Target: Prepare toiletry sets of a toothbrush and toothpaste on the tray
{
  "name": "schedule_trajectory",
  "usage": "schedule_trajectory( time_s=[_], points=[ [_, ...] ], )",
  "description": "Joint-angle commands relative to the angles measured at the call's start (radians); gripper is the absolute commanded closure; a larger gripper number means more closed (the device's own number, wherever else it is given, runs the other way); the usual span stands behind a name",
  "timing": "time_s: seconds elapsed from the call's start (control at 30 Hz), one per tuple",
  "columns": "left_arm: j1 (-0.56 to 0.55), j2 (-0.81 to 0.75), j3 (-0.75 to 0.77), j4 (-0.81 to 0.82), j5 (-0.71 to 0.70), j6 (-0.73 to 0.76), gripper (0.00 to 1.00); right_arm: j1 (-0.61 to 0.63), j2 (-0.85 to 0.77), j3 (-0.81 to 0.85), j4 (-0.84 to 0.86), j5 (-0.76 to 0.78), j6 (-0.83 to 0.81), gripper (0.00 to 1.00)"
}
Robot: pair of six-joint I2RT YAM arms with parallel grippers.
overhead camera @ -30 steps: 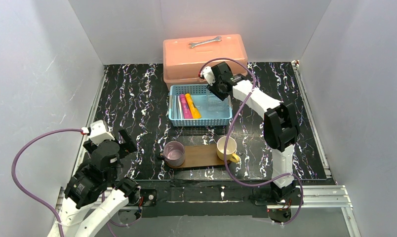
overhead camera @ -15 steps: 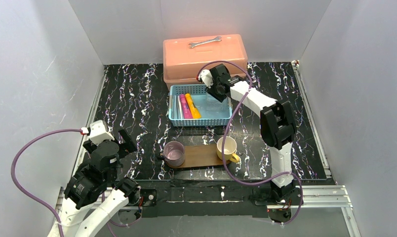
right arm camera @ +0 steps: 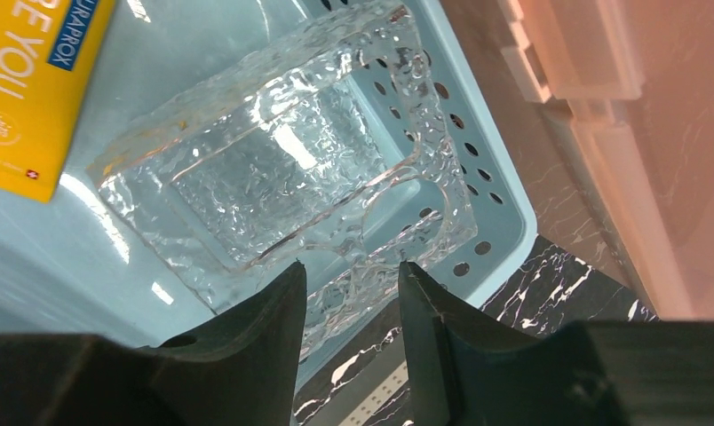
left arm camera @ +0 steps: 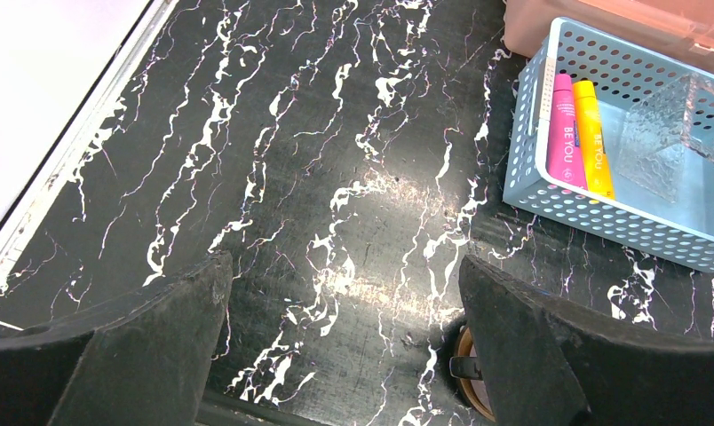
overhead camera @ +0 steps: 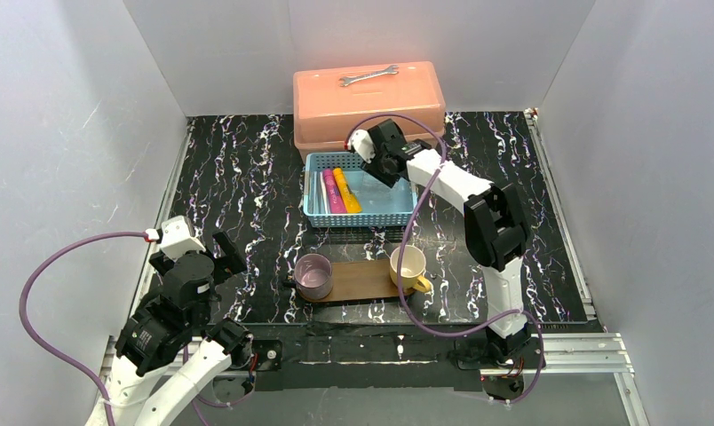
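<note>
In the light-blue basket (overhead camera: 362, 217) lie a yellow toothpaste tube (overhead camera: 345, 190), a magenta-pink one (overhead camera: 333, 192) and slim pale toothbrushes (overhead camera: 319, 192) at its left end. My right gripper (overhead camera: 384, 169) reaches into the basket's right half. There its jaws (right arm camera: 352, 266) are shut on the wall of a clear textured glass dish (right arm camera: 273, 169), which stands tilted (left arm camera: 669, 142) next to the yellow tube (right arm camera: 34, 80). The dark-brown tray (overhead camera: 362, 280) lies near the front. My left gripper (left arm camera: 345, 266) hangs wide open over bare table at the front left (overhead camera: 198, 257), holding nothing.
A lilac cup (overhead camera: 313, 275) stands on the tray's left end and a yellow cup (overhead camera: 408, 266) on its right end. A salmon-pink toolbox (overhead camera: 368, 111) with a steel wrench (overhead camera: 368, 76) on its lid stands right behind the basket. White walls enclose the table.
My right gripper has shifted left along the basket's back edge, still over its right half. The left arm has not moved.
</note>
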Motion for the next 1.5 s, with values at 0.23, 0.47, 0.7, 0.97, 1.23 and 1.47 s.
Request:
schedule_trajectory(
  time_s=[0.23,0.47,0.7,0.97,1.23,1.47],
  points=[
    [-0.003,-0.002,-0.009,0.004,-0.009,0.006,0.01,0.057,-0.058,-0.012,0.023,0.05,-0.033,0.47],
    [-0.003,-0.005,-0.01,0.003,-0.01,0.006,0.01,0.067,-0.057,-0.006,0.032,0.07,-0.056,0.46],
    [-0.003,0.0,-0.01,0.003,-0.009,0.006,0.01,0.066,-0.032,0.001,0.028,0.059,-0.074,0.46],
    [-0.003,0.0,-0.01,0.005,-0.012,0.006,0.01,0.066,-0.014,0.014,0.036,0.019,-0.093,0.47],
    [-0.003,0.003,-0.012,0.004,-0.012,0.008,0.01,0.045,-0.001,0.037,0.015,-0.043,-0.109,0.48],
    [-0.003,0.005,-0.011,0.005,-0.012,0.007,0.01,0.01,0.003,0.065,-0.023,-0.123,-0.106,0.49]
  ],
)
